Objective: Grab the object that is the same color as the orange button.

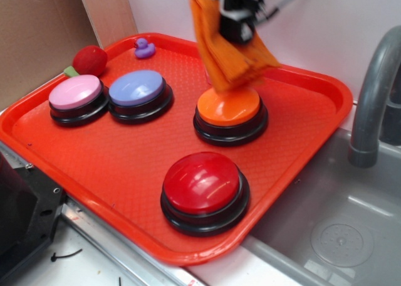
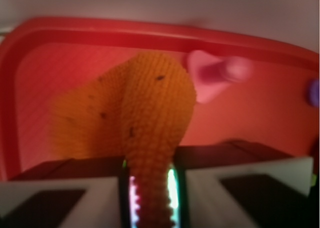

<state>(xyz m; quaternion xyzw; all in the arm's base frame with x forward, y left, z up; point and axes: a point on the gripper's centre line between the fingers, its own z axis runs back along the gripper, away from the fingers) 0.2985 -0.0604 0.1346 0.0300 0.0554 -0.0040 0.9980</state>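
Note:
The orange knitted cloth [image 1: 229, 51] hangs in the air from my gripper [image 1: 233, 22], above the orange button [image 1: 229, 107] on the red tray [image 1: 125, 154]. Its lower edge hangs just above the button's dome. In the wrist view the cloth [image 2: 150, 118], with tiny dark specks, is pinched between the two fingers of my gripper [image 2: 150, 198] and droops over the tray [image 2: 75, 38]. The gripper is shut on the cloth.
On the tray stand a red button [image 1: 203, 189] at the front, a purple button [image 1: 138, 91] and a pink button [image 1: 78, 96] at the left. A red plush toy [image 1: 89, 60] and a small purple duck [image 1: 145, 47] sit at the back. A grey sink [image 1: 338, 229] and faucet [image 1: 373, 91] lie to the right.

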